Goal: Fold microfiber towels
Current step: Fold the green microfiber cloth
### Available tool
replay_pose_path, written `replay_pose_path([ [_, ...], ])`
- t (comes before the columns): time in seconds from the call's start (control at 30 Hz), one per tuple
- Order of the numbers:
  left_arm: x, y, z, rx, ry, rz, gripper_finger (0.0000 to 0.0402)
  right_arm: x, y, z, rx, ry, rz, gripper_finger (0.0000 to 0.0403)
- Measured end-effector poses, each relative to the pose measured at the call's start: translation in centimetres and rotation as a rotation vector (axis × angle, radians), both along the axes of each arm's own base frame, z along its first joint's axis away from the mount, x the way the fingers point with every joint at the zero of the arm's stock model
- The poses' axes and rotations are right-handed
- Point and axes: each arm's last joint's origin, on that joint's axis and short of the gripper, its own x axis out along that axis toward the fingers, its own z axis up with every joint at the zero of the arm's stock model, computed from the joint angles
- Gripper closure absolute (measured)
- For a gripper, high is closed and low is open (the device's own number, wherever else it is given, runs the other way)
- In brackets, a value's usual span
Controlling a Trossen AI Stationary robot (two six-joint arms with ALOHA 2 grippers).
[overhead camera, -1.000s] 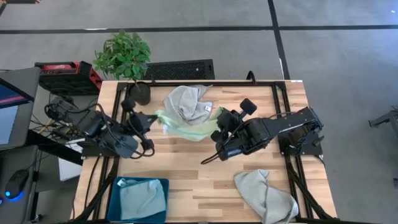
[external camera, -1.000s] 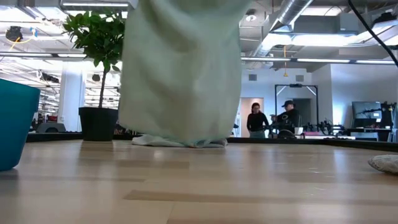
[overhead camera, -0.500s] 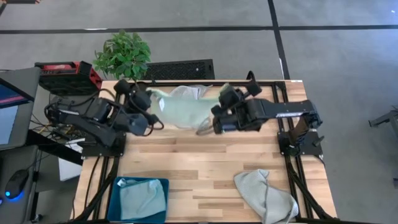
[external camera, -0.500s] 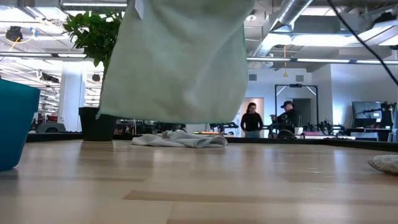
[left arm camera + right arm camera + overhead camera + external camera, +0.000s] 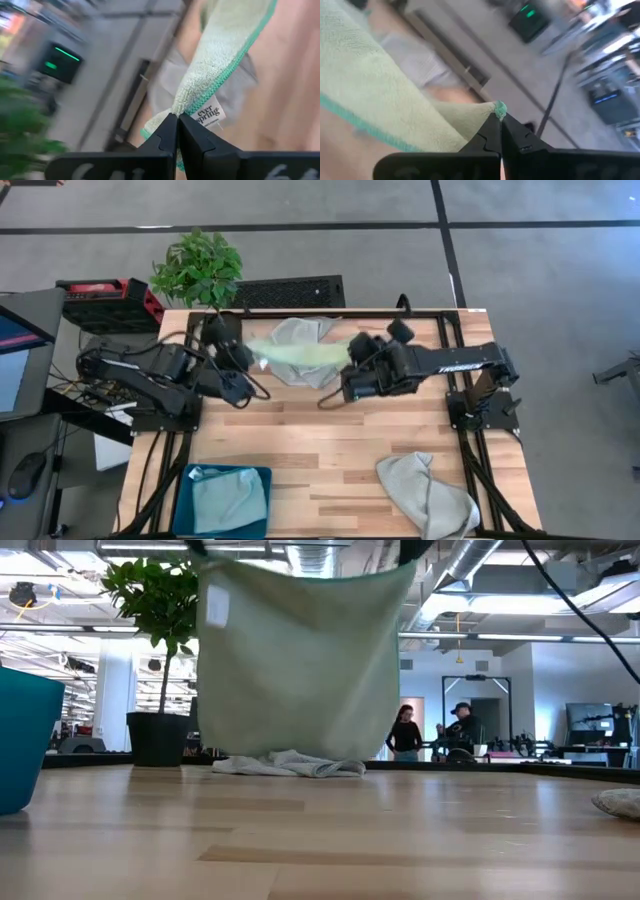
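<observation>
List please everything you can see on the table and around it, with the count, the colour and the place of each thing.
Green towel: one, light green, held stretched in the air between both claws.
Grey towels: two, pale grey; one crumpled at the far edge, one at the near right corner.
Blue towel: one, light blue, inside the bin.
Bin: one, teal, near left corner.
Plant: one, green, far left corner.
People: two, dark clothes, in the room behind.
Left claw: shut on a towel corner.
Right claw: shut on another corner.

Both arms were dark, near-black, built of chunky jointed segments with rounded housings. Right arm point(image 5: 450, 365) carried faint pale lettering along its long link. Black cables looped beside each arm. Wrist fingers point(image 5: 162, 140) were matte black, angular, tapering.
</observation>
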Motion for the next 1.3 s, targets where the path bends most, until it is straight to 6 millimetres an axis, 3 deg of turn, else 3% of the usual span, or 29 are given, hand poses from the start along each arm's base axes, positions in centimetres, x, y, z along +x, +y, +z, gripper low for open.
replay_pose_path([
  [0.33, -0.6, -3.2, -6.6, -0.307, 0.144, -0.021, 0.0401, -1.4, 5.2, -5.3, 0.209, 0.095, 0.03, 0.0391],
  [0.7, -0.3, -6.7, -12.1, -0.512, 0.087, -0.138, 0.0401, -2.4, 9.8, -9.7, 0.336, 0.048, 0.092, 0.0392],
  [0.97, -0.9, -7.3, -14.0, -0.545, 0.073, -0.108, 0.0401, -2.2, 10.0, -13.0, 0.393, 0.049, 0.09, 0.0391],
  [1.3, -1.1, -6.7, -16.0, -0.52, 0.061, -0.052, 0.0401, -1.7, 8.4, -13.3, 0.373, 0.063, 0.065, 0.039],
])
